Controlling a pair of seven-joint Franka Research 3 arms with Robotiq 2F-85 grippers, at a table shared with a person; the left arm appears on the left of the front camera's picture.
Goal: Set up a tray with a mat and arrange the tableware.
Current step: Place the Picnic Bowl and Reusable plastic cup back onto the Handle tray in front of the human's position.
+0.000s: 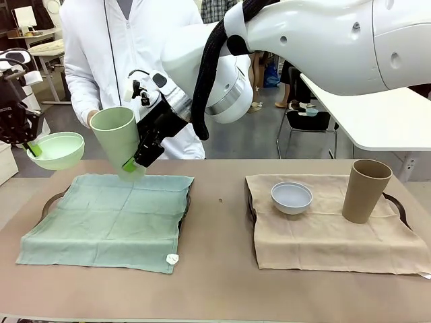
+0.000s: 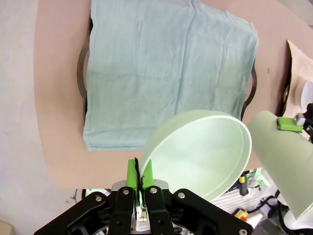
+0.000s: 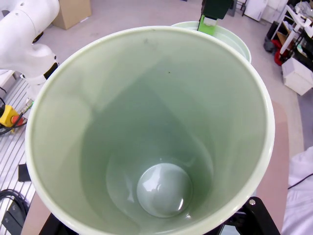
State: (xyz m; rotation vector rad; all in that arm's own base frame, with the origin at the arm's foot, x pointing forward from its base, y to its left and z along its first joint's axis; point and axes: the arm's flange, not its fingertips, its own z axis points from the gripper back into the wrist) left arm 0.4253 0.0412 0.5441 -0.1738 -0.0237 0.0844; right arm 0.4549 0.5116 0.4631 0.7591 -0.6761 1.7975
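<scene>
Front view: brown cup (image 1: pixel 364 190) and blue-grey bowl (image 1: pixel 291 197) placed on beige mat (image 1: pixel 323 235). Green mat (image 1: pixel 108 219) bare, below both jaws. Left gripper (image 2: pixel 139 172) pinches mint bowl (image 2: pixel 203 152) rim; right gripper (image 1: pixel 138 161) clamps mint cup (image 1: pixel 118 141). Both unplaced.

No legible text, label or number anywhere except 'ROBOTIQ' on the left gripper.

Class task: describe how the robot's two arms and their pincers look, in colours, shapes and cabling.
The right arm is glossy white and rounded, with a black corrugated cable sleeve looping past its silver wrist ring. Both the right pincer and the left pincer are black with bright green pads.
</scene>
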